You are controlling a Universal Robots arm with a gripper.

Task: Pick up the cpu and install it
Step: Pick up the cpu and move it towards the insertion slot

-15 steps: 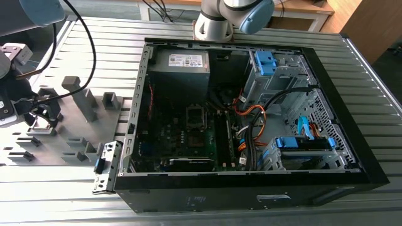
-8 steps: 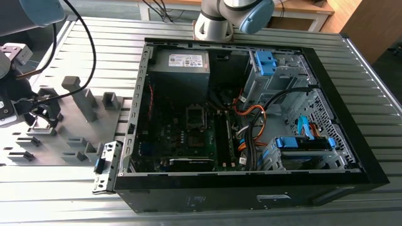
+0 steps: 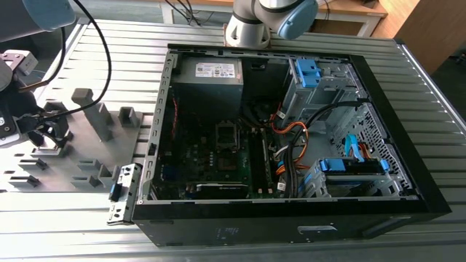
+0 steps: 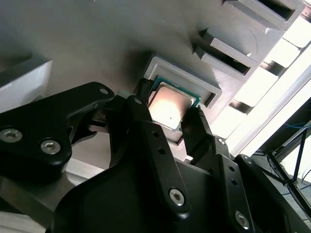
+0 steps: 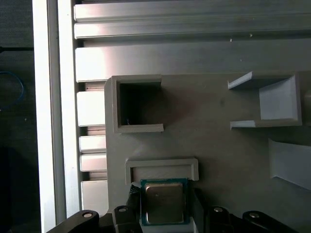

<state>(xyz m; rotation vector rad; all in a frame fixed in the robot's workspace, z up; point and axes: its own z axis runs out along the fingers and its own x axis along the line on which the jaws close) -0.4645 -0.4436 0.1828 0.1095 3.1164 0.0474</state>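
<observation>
So the hand (image 4: 171, 103) is right down on the grey fixture plate (image 3: 71, 161), which sits on the slatted metal surface (image 3: 73, 240) at the exterior view's left, just beside the open computer case (image 3: 291, 225). The cpu (image 4: 171, 111) is sitting in its little raised pocket (image 4: 187, 80) on that plate, shiny metal top facing up, with a thin strip of green board showing around the edge. In both wrist views the black fingers (image 4: 151, 141) come in on either side of the chip, and as far as I can see they're still part open around two opposite edges, so I wouldn't call it clamped on the cpu yet. I honestly can't tell if the chip has lifted off the pocket floor at all; it looks pretty much level with the pocket walls. The first wrist view has the same thing from straight above: the cpu (image 5: 164, 206) between the fingertips of the hand (image 5: 164, 196), the pocket's wall (image 5: 161, 165) just past it, and an open square recess (image 5: 138, 104) further along the plate. In the exterior view the hand (image 3: 43, 136) is low over the plate among the upright grey blocks (image 3: 95, 117), well apart from the motherboard (image 3: 218, 164) inside the case.
</observation>
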